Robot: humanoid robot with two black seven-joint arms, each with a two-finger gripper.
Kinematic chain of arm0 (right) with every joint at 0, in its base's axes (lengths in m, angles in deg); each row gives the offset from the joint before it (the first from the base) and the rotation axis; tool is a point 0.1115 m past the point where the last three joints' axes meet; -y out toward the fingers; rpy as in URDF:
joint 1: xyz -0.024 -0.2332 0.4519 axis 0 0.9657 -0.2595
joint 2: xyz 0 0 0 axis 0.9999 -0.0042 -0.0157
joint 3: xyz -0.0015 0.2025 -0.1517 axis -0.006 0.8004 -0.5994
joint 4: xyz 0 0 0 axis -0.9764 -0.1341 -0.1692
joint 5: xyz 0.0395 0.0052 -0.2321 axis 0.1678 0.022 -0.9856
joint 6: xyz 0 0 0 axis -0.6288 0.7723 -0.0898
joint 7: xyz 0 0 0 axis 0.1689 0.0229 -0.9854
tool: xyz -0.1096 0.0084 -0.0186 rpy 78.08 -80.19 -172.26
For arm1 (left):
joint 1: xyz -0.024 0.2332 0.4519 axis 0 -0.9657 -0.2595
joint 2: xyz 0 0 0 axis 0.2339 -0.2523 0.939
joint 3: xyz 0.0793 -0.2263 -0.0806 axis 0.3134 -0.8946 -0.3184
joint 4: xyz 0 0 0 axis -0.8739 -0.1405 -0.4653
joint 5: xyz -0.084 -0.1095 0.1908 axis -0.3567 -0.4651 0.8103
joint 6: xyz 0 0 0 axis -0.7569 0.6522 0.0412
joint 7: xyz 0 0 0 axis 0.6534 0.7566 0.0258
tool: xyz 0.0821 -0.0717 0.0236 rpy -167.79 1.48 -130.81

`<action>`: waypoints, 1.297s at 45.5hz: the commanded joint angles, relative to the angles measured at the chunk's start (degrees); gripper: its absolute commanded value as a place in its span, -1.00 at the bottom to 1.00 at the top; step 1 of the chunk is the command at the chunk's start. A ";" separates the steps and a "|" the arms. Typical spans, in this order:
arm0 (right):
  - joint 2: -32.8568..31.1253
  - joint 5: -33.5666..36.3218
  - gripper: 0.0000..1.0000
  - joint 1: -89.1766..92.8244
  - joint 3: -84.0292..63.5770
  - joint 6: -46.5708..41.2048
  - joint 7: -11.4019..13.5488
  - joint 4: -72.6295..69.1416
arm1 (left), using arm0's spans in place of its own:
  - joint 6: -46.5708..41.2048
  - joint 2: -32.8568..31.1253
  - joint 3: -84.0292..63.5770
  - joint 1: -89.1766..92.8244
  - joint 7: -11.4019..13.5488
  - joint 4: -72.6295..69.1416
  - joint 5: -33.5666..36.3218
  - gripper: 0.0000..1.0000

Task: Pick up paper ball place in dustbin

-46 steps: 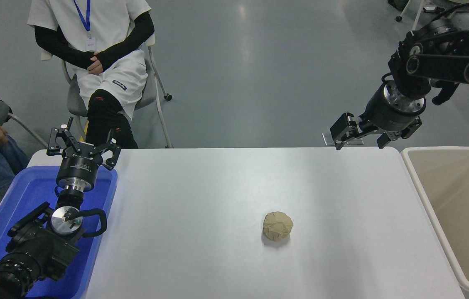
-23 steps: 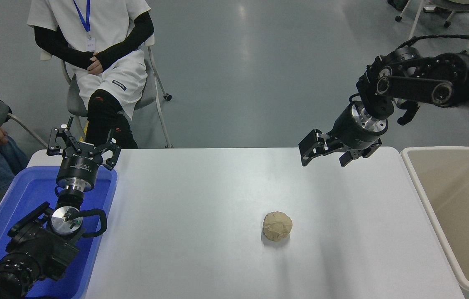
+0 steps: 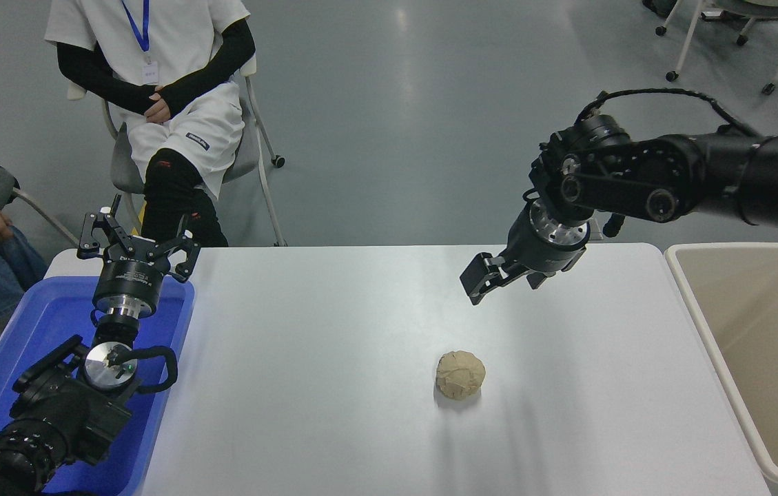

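We note a white table (image 3: 333, 386) on grey floor (image 3: 416, 124); paper ball (image 3: 460, 375) lies alone. Right gripper (image 3: 492, 282) hovers, spread unclear to us. Dustbin (image 3: 695, 303) at right.

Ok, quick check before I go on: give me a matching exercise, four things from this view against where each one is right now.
Things:
1. paper ball
2. dustbin
3. right gripper
4. left gripper

Places:
A. parked over the blue tray at the lower left
B. at the table's right edge
C. lying alone on the white tabletop, right of centre
D. in the air above the table's far side, beyond the ball, holding nothing

Pairs: 1-C, 2-B, 3-D, 4-A
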 commanded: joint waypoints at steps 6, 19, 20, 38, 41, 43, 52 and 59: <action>6.12 -1.56 1.00 7.38 1.67 0.00 -0.02 7.48 | 0.01 0.00 -0.01 0.00 0.00 0.01 0.04 0.98; 6.12 -3.85 1.00 11.25 1.76 0.00 -0.02 9.07 | 0.01 0.00 -0.01 0.00 0.00 0.01 0.04 0.98; 6.12 -4.11 1.00 11.78 1.76 0.43 -0.02 9.07 | 0.01 0.00 -0.01 0.00 0.00 0.01 0.04 0.98; 6.12 -5.52 1.00 15.65 1.85 13.70 -0.11 8.98 | 0.01 0.00 -0.01 0.00 0.00 0.01 0.04 0.98; 6.12 -5.52 1.00 16.00 1.94 14.32 -0.11 8.98 | 0.01 0.00 -0.01 0.00 0.00 0.01 0.04 0.98; 6.12 -5.52 1.00 16.35 2.11 14.58 -0.11 9.06 | 0.01 0.00 -0.01 0.00 0.00 0.01 0.04 0.98; 6.12 -5.52 1.00 18.46 2.99 18.27 -0.02 9.15 | 0.01 0.00 -0.01 0.00 0.00 0.01 0.04 0.98; 6.12 -5.52 1.00 20.13 2.99 21.00 -0.11 9.50 | 0.01 0.00 -0.01 0.00 0.00 0.01 0.04 0.98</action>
